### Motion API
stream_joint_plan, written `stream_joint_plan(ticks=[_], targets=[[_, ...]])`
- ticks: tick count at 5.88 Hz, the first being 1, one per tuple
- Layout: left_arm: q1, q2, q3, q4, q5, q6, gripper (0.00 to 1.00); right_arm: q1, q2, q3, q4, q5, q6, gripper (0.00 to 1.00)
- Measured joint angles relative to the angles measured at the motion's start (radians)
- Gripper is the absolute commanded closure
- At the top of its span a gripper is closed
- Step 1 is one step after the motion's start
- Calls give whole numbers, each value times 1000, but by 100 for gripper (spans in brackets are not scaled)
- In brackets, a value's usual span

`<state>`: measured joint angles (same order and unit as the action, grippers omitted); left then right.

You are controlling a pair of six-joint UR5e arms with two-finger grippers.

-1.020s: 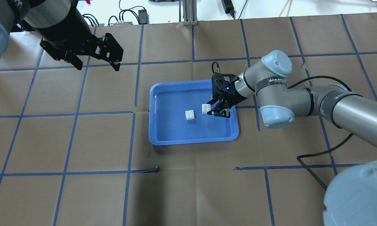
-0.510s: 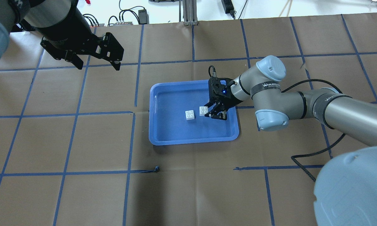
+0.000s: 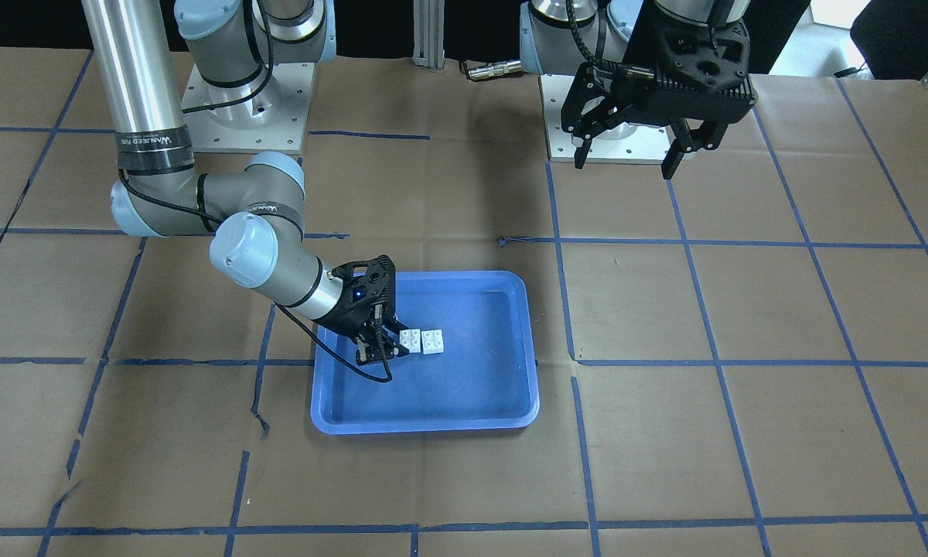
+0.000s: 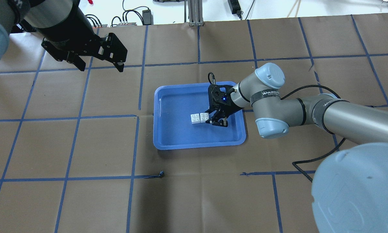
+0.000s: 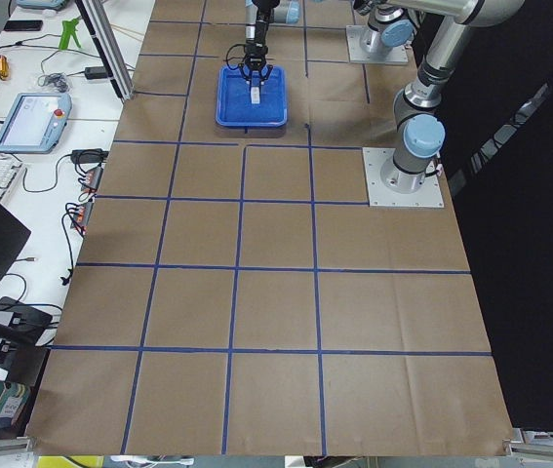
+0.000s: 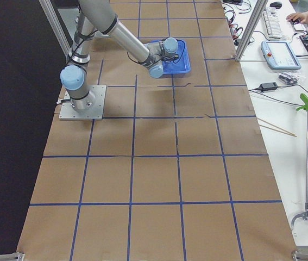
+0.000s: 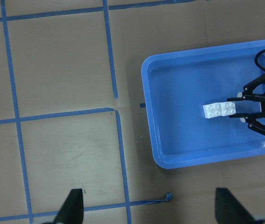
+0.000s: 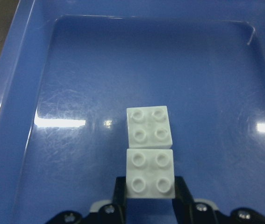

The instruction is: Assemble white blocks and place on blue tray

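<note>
The blue tray (image 4: 181, 136) lies mid-table; it also shows in the front view (image 3: 472, 387). Two white blocks stand in it side by side, studs up, edges touching. My right gripper (image 4: 208, 118) is shut on the right-hand white block (image 4: 204, 117), low over the tray floor. The other white block (image 4: 195, 118) stands free. In the right wrist view the held block (image 8: 150, 173) sits between my fingers (image 8: 119, 193), the free block (image 8: 149, 125) just beyond it. My left gripper (image 4: 101, 69) is open and empty, high over the far left.
Brown paper with a blue tape grid covers the table (image 4: 84, 194). A scrap of loose tape (image 4: 161, 174) lies in front of the tray. The right arm's black cable (image 4: 313, 155) trails over the table to the right of the tray.
My right gripper has moved left with its white block until it touches the free block. The left arm has not moved.
</note>
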<state>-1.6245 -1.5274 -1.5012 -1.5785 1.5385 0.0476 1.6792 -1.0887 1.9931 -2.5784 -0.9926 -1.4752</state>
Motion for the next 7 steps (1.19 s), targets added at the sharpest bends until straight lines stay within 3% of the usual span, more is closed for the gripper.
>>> stream_joint_plan(ticks=[7], targets=[[1, 1, 1, 0, -1, 0, 1, 3, -1, 3, 4, 1, 31, 66]])
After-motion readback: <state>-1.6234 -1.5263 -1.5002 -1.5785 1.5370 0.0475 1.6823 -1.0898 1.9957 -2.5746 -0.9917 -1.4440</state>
